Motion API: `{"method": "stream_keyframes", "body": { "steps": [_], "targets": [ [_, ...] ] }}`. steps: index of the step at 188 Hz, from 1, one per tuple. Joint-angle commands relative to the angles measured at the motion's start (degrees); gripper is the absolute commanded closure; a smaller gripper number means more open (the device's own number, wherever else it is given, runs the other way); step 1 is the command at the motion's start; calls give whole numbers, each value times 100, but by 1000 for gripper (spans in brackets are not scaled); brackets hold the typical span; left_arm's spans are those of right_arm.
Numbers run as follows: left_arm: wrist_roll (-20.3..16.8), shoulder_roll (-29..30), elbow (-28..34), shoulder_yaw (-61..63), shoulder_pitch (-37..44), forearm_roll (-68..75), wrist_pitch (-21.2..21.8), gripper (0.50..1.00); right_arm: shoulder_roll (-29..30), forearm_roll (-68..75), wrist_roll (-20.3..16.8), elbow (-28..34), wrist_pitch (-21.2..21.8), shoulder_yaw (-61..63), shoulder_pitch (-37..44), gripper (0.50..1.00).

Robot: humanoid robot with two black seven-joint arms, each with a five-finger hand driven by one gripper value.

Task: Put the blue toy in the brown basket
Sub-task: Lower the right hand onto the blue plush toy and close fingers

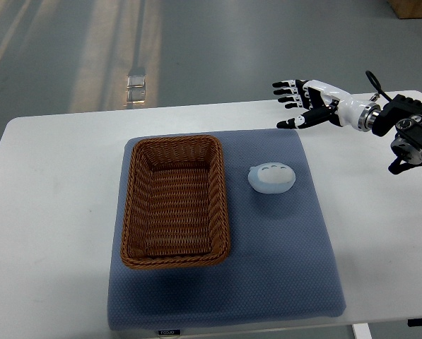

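A pale blue rounded toy (271, 177) lies on the blue-grey mat (281, 254), just right of the brown wicker basket (136, 212). The basket has nothing in it. My right hand (295, 104) comes in from the right edge and hovers over the table's far edge, up and to the right of the toy. Its fingers are spread and hold nothing. The left arm does not show.
The mat lies on a white table (48, 198). A small clear box (136, 85) stands on the grey floor beyond the table's far edge. A brown box corner (412, 7) shows at the top right.
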Motion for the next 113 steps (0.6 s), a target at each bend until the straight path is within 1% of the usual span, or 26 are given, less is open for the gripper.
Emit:
{"method": "stream_keyframes", "body": {
  "steps": [1, 20, 45, 85, 113],
  "targets": [
    [0, 0, -1, 9, 5, -1, 1, 500, -148, -261, 117, 245, -26, -632, 366, 595],
    [0, 0, 8, 0, 13, 8, 1, 500, -341, -656, 284, 605, -26, -1141, 743, 593],
    [0, 0, 17, 0, 22, 8, 1, 500, -429, -929, 389, 816, -9, -1704, 1121, 595],
    [9, 0, 8, 0, 22, 8, 10, 500, -596, -1219, 425, 1537, -9, -2626, 1640, 595],
    [9, 0, 8, 0, 31, 8, 10, 500, -631, -1544, 425, 1757, -9, -3084, 1789, 595]
  ]
}}
